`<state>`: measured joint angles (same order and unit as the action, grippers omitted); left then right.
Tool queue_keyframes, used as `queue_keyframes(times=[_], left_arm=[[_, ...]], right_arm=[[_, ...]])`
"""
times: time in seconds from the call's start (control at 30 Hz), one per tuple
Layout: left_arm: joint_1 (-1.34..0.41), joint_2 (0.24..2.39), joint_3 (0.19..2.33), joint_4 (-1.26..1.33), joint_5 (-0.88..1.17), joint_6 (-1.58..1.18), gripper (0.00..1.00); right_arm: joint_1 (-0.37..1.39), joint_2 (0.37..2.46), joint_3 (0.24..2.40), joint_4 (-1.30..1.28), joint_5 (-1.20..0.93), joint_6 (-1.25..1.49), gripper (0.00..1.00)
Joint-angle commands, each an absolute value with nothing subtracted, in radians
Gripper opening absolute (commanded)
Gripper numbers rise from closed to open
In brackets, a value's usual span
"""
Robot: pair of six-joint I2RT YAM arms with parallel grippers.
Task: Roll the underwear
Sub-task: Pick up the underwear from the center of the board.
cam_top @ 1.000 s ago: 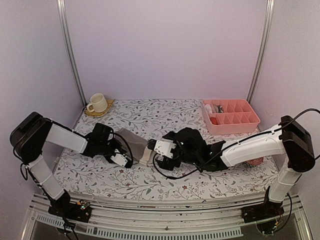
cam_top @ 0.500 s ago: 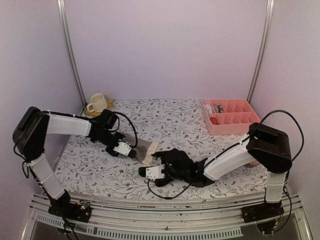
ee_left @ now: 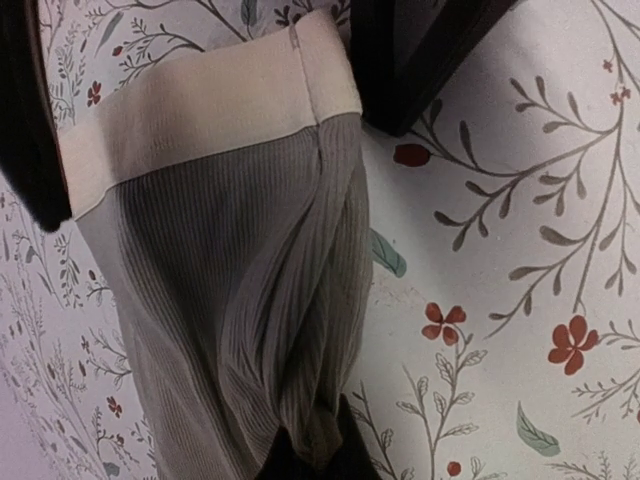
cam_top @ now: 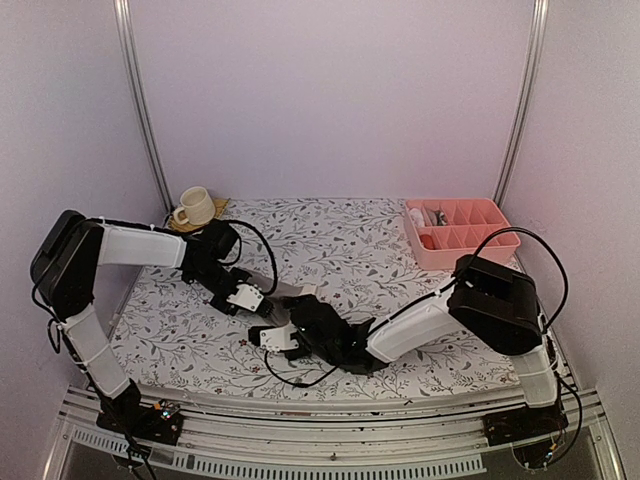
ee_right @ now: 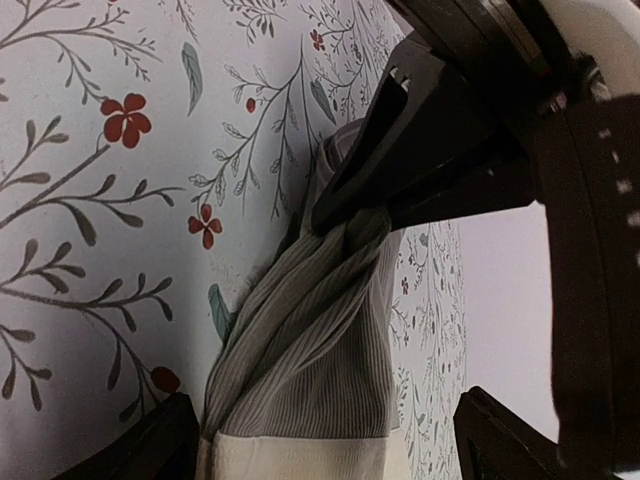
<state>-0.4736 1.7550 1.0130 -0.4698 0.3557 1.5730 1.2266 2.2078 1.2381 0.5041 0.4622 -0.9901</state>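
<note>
- The underwear [ee_left: 230, 300], taupe ribbed cloth with a wide cream waistband, lies on the flowered table [cam_top: 350, 240] near its middle, towards the front.
- The left gripper [ee_left: 310, 462] is closed, pinching the bunched taupe end of the underwear.
- The right gripper [ee_right: 330, 440] reaches across from the other side, jaws spread wide, one finger [ee_right: 150, 440] at each end of the cream waistband.
- A cup [cam_top: 196, 206] stands at the back left.
- A pink tray [cam_top: 505, 245] sits at the back right.
</note>
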Motion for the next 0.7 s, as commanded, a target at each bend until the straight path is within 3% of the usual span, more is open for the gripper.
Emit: queue_keyframes(times=[0.0, 0.33, 0.67], left_arm=[[-0.483, 1.758, 1.038, -0.495, 0.378, 1.552, 0.00], [-0.482, 1.752, 1.057, -0.501, 0.394, 1.535, 0.00], [-0.478, 1.748, 1.051, -0.512, 0.377, 1.548, 0.00]], right_arm=[[1.248, 2.271, 1.320, 0.373, 0.540, -1.018, 0.91], [1.267, 2.385, 1.454, 0.247, 0.629, -0.979, 0.91], [1.258, 2.312, 1.320, 0.264, 0.672, -0.970, 0.89]])
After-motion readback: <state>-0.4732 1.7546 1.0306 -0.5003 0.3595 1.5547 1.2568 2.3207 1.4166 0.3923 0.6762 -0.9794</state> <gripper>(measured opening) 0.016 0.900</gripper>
